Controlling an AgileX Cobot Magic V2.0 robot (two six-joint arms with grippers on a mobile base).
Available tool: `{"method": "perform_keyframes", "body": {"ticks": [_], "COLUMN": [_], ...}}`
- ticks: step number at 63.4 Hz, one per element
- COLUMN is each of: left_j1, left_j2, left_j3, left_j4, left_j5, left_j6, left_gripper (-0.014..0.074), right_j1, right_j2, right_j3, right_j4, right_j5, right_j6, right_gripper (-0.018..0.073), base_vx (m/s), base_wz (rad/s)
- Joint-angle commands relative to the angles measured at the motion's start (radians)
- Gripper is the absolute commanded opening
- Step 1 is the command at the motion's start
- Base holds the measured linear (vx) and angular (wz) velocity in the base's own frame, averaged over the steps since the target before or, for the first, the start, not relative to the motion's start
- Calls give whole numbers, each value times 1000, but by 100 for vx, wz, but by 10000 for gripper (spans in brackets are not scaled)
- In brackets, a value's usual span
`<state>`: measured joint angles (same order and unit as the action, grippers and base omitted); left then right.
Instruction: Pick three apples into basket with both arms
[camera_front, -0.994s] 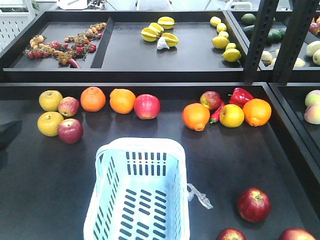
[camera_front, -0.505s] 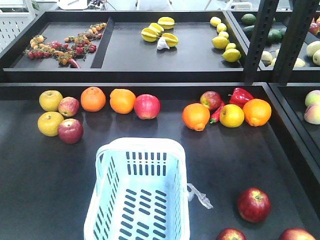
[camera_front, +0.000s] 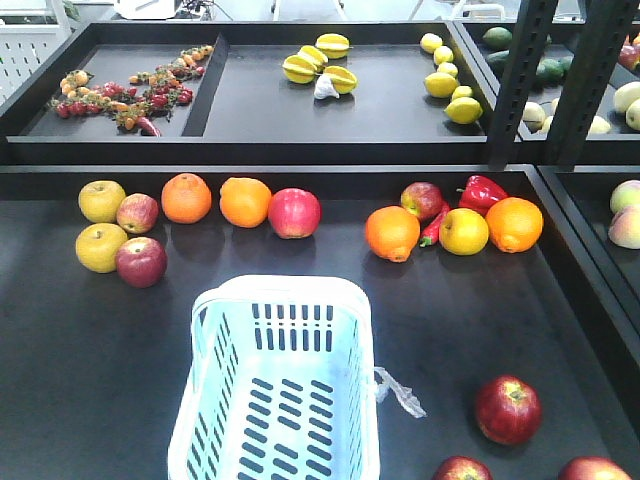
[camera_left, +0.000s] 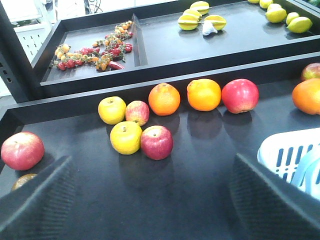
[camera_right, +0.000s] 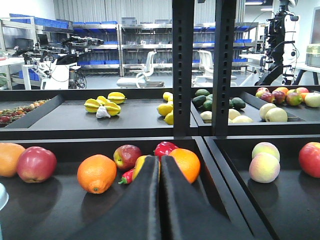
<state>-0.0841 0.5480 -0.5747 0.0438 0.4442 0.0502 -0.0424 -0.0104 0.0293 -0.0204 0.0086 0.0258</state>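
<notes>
Three dark red apples lie at the front right of the table: one (camera_front: 508, 409) whole, two (camera_front: 462, 469) (camera_front: 594, 468) cut by the frame edge. More red apples (camera_front: 141, 261) (camera_front: 294, 212) (camera_front: 423, 200) sit further back. The pale blue basket (camera_front: 283, 285) stands empty at front centre; its corner (camera_left: 287, 155) shows in the left wrist view. My left gripper (camera_left: 152, 167) is open over bare table, a red apple (camera_left: 156, 142) just beyond it. My right gripper (camera_right: 160, 161) is shut on nothing, pointing at the far fruit. Neither arm shows in the front view.
Oranges (camera_front: 186, 197) (camera_front: 392, 233), yellow apples (camera_front: 100, 247) and a red pepper (camera_front: 481, 191) line the back of the table. A raised black rim (camera_front: 300, 170) and a black post (camera_front: 515, 80) stand behind. The rear shelf holds starfruit (camera_front: 318, 60) and lemons.
</notes>
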Motion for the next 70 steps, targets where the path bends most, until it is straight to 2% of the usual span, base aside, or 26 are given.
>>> {"method": "perform_keyframes", "body": {"ticks": [1, 10, 54, 70], "left_j1": [3, 3, 3, 3], "left_j2": [3, 3, 3, 3], "left_j3": [-24, -24, -24, -24], "left_j4": [-1, -1, -1, -1], "left_j5": [-46, -15, -15, -15], "left_j6": [-3, -3, -3, -3], "left_gripper": [593, 593, 593, 593], "right_j1": [-5, -5, -5, -5], "right_j2": [-7, -7, -7, 34], "right_j3": [13, 13, 10, -108], "right_j4": [-5, -5, 10, 135], "right_j5": [-74, -74, -86, 98], "right_j6": [-6, -6, 3, 41], "right_gripper": [-9, -9, -9, -9], "base_vx": [0, 0, 0, 0], "base_wz": [0, 0, 0, 0]}}
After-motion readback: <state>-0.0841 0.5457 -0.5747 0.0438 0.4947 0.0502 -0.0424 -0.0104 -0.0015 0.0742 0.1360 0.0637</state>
